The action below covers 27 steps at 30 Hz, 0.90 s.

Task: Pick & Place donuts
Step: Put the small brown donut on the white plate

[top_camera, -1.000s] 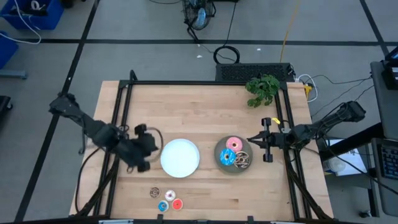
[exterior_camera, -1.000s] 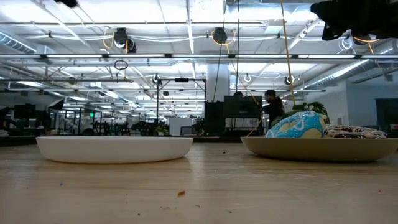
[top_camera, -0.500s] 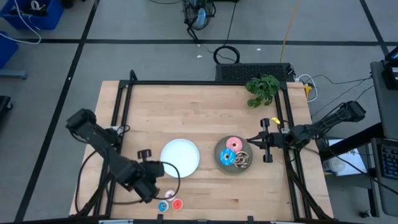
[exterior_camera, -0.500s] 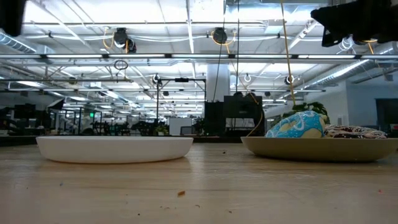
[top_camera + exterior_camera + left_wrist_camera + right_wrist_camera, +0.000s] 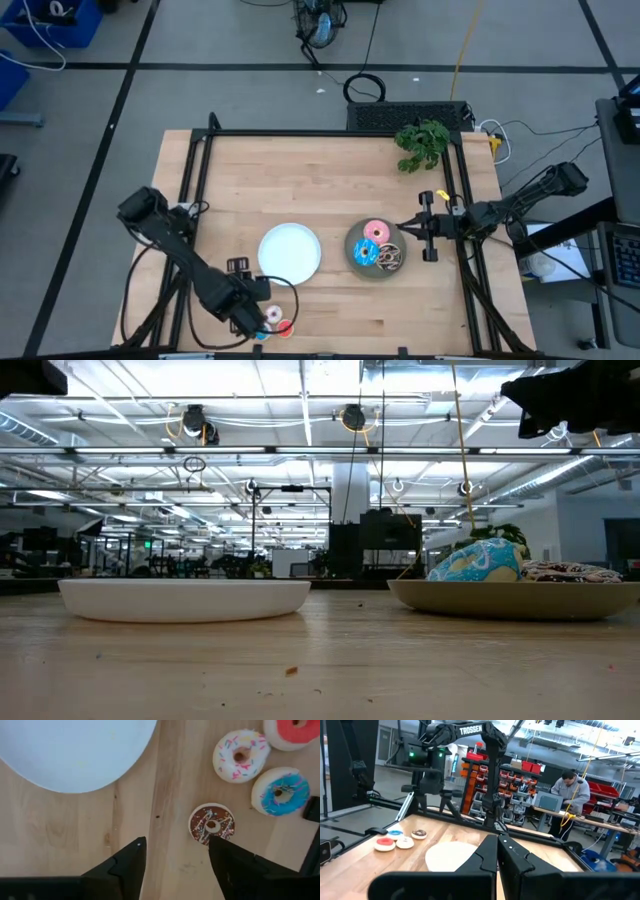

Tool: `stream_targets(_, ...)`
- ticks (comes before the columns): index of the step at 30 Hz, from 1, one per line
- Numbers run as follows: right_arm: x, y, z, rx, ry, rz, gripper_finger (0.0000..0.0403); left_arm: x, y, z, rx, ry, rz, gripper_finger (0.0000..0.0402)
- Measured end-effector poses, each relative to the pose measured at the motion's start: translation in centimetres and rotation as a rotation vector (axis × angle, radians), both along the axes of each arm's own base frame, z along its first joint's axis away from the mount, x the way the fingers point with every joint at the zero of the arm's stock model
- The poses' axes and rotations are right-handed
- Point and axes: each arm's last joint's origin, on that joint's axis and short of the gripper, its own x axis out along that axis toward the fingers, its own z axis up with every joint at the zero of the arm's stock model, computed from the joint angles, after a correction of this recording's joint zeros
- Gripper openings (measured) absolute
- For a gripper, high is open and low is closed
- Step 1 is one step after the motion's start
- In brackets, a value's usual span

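Four mini donuts lie flat on the table near its near edge: brown [image 5: 212,824], white [image 5: 241,755], blue [image 5: 280,791] and red [image 5: 295,732]. My left gripper [image 5: 175,855] is open above them, touching nothing; it also shows in the high view [image 5: 252,312], where it hides the brown one. The pink donut [image 5: 376,230], the blue sprinkled donut [image 5: 366,253] and the dark brown donut [image 5: 390,256] lie on the grey plate [image 5: 352,240]. My right gripper [image 5: 425,228] is shut and empty, raised just right of that plate.
The round white plate [image 5: 290,252] sits bare at the table's middle, between the mini donuts and the grey plate. A green plant sprig [image 5: 422,142] lies at the far right corner. A black frame runs along the table's edges. A person [image 5: 569,787] stands beyond the table.
My left gripper has swung from the left of the white plate toward the table's near edge and to the right, ending over the mini donuts. No donut has moved.
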Motion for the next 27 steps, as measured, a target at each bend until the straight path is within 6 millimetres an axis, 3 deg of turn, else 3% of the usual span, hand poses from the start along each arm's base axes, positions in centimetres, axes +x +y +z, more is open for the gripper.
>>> stream_targets(16, 0.0, 0.0, 0.0, 0.000, -0.001, -0.001, 0.0000, 0.0, -2.4, -3.6, 0.019, 0.069, -0.067, 0.0214)
stream_targets(27, 0.0, 0.0, 0.1, 0.003, -0.007, -0.001, 0.0000, 0.3, -2.8, -5.2, 0.065, 0.086, -0.114, 0.0214)
